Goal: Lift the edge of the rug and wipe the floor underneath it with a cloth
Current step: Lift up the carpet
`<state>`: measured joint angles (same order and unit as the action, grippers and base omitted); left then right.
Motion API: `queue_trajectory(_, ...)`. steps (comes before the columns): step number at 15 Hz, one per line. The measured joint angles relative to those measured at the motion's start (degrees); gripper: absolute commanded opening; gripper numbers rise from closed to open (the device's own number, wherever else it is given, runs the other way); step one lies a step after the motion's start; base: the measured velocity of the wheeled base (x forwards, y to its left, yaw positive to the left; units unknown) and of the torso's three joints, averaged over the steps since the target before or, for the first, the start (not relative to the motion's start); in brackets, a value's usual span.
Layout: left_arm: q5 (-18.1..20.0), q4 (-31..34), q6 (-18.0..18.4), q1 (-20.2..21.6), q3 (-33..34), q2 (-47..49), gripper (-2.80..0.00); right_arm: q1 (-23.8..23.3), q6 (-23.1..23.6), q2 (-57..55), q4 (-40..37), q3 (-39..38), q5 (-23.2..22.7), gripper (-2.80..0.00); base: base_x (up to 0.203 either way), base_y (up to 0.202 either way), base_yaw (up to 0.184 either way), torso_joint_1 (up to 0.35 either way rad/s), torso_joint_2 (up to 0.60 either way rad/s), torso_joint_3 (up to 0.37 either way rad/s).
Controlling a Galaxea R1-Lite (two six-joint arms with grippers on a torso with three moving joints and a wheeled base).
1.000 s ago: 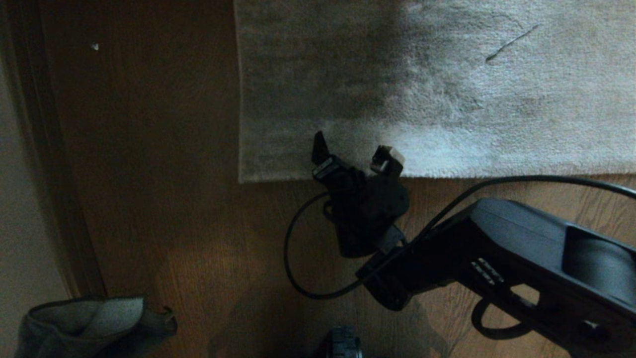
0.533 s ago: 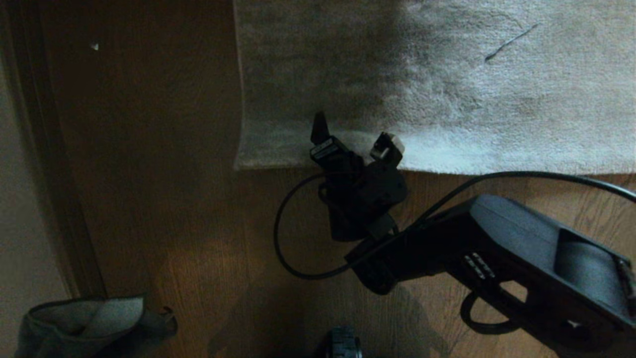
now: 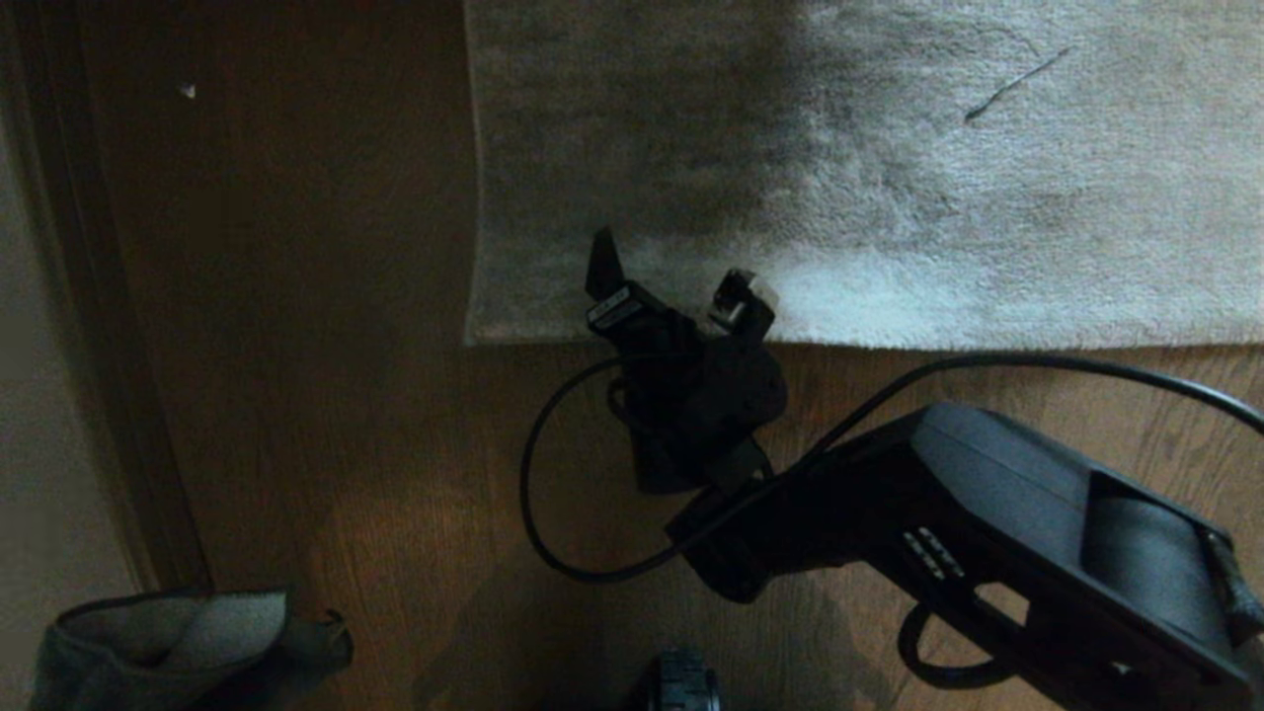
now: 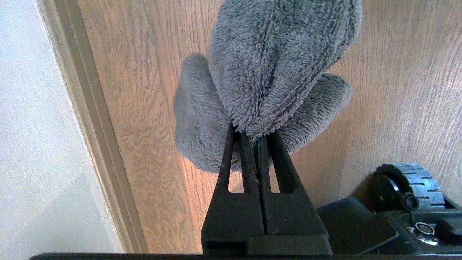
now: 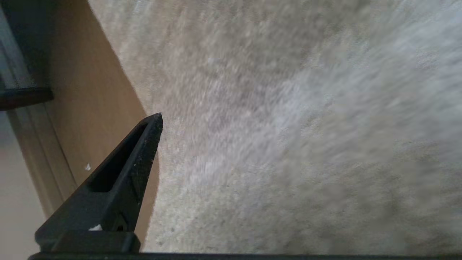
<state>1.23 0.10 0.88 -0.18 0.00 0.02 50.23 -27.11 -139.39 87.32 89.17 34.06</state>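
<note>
Head view: right gripper hangs jaws wide over the rug hem near its corner — hem running crosswise. Left gripper, well back from that hem, pinches the cloth.

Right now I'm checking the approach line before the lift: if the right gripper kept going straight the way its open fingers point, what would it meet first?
The right gripper points over the near hem onto the rug, so it would likely meet the rug's pile near its corner first; its height above the rug is unclear.
</note>
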Motion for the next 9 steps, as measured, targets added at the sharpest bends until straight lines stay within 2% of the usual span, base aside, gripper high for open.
queue_trajectory(1,-0.01,0.00,0.00,0.00,0.00,0.00,-2.80,0.04,0.02,0.01,-0.04,-0.34,0.02,0.00,0.000,0.000,0.000,0.000,0.00,0.000)
queue_trajectory(2,-0.02,0.00,0.01,0.00,0.00,0.00,-2.80,0.10,0.00,0.06,-0.06,-0.72,0.04,-2.80,0.000,0.000,0.000,0.000,0.00,0.000)
queue_trajectory(9,-0.05,0.00,0.00,0.00,0.00,0.00,-2.80,0.98,-0.17,1.16,-0.09,-3.39,0.26,-2.80,0.000,0.000,0.000,0.000,0.00,0.000)
